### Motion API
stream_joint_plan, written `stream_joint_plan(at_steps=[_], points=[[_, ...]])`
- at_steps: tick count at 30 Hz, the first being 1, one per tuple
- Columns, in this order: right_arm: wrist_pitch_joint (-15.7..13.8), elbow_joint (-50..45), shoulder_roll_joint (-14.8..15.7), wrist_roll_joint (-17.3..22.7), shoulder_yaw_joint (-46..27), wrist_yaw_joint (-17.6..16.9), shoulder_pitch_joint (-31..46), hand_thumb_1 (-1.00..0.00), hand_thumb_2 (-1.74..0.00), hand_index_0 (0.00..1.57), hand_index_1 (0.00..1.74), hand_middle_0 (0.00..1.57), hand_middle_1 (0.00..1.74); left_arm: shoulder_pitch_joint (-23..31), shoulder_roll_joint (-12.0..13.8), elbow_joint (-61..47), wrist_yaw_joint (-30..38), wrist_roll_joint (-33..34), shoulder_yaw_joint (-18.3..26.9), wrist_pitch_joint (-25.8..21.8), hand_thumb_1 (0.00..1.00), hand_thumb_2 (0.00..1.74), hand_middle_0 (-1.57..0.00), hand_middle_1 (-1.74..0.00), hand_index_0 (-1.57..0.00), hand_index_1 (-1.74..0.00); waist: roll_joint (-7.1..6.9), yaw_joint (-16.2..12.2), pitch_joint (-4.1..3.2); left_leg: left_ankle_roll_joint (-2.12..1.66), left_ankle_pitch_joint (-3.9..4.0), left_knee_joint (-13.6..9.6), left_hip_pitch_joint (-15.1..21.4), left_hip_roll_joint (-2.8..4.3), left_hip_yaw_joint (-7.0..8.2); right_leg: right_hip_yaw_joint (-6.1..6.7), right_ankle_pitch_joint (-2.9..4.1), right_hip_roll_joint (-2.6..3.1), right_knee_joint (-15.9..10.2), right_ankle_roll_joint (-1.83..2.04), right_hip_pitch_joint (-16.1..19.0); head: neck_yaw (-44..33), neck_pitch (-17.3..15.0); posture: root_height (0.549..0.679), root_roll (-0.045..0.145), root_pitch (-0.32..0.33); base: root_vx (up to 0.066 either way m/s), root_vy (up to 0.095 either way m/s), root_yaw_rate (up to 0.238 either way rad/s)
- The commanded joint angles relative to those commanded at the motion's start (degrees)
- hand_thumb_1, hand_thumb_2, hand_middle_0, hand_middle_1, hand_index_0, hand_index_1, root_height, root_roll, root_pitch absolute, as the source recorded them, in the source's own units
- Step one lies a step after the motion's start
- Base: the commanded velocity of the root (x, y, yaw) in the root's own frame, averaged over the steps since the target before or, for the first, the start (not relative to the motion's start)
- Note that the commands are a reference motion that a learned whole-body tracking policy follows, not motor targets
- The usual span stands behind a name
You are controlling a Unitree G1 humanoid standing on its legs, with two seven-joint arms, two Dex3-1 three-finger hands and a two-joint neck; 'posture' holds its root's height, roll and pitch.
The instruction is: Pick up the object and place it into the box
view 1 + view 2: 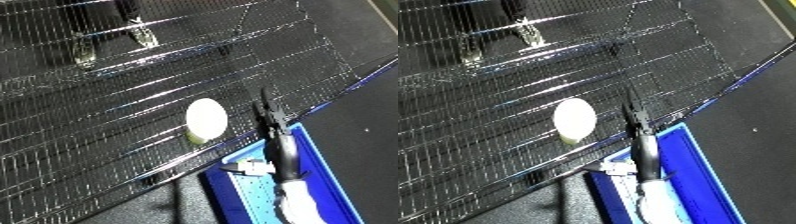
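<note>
Left eye view: a pale round object (206, 120) lies on the wire shelf (107, 100), near its front edge. The right robot hand (266, 117) reaches up beside it, fingers straight, holding nothing. A good grasp likely needs the fingers to swing left and curl round the object.

Right eye view: the blue bin (700, 165) sits below the shelf edge; part of it is hidden behind the forearm.
</note>
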Motion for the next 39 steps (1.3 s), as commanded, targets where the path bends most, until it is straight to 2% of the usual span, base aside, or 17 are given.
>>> stream_joint_plan(at_steps=[10,20,30,39], points=[[0.20,2.75,-0.41,1.83,1.50,0.75,-2.53,0.00,0.00,0.00,0.00,0.00,0.00,-0.39,0.54,-0.29,0.13,-0.20,-0.41,0.14,1.00,1.74,-1.57,-1.74,-1.57,-1.74,0.37,0.70,0.00,0.12,-0.30,1.38,-2.26,-0.18,-0.12,-0.35,-0.50,0.00,1.79,-0.21,-2.27,0.04,1.42,0.634,0.055,0.121,0.025,-0.016,0.025],[-0.76,4.80,-0.36,6.47,2.43,2.34,-5.17,0.00,0.00,0.00,0.00,0.00,0.00,-1.17,0.95,-0.94,1.12,0.00,-1.19,0.35,1.00,1.74,-1.57,-1.74,-1.57,-1.74,0.87,1.35,0.00,0.11,-0.02,1.96,-5.06,-0.29,-0.06,-0.57,-0.55,-0.02,2.94,-0.14,-5.09,-0.08,2.59,0.630,0.055,0.149,0.015,-0.022,0.029],[-1.53,7.12,-1.01,7.70,3.18,3.00,-9.99,0.00,0.00,0.00,0.00,0.00,0.00,-2.59,1.32,-1.20,1.80,-0.04,-1.63,1.06,1.00,1.74,-1.57,-1.74,-1.57,-1.74,1.53,2.22,0.00,0.01,0.44,2.42,-7.72,-0.33,0.07,-0.99,-0.56,-0.05,3.95,-0.14,-7.81,0.44,5.66,0.626,0.055,0.178,0.008,-0.023,0.016],[-1.77,9.14,-1.81,8.63,3.94,3.55,-14.15,0.00,0.00,0.00,0.00,0.00,0.00,-3.45,1.42,-1.27,2.18,-0.30,-2.03,1.23,1.00,1.74,-1.57,-1.74,-1.57,-1.74,2.18,2.88,0.00,-0.07,0.65,3.05,-9.39,-0.41,-0.06,-1.29,-0.97,-0.06,5.17,-0.42,-9.59,0.52,7.83,0.623,0.058,0.195,0.012,-0.021,0.025]])
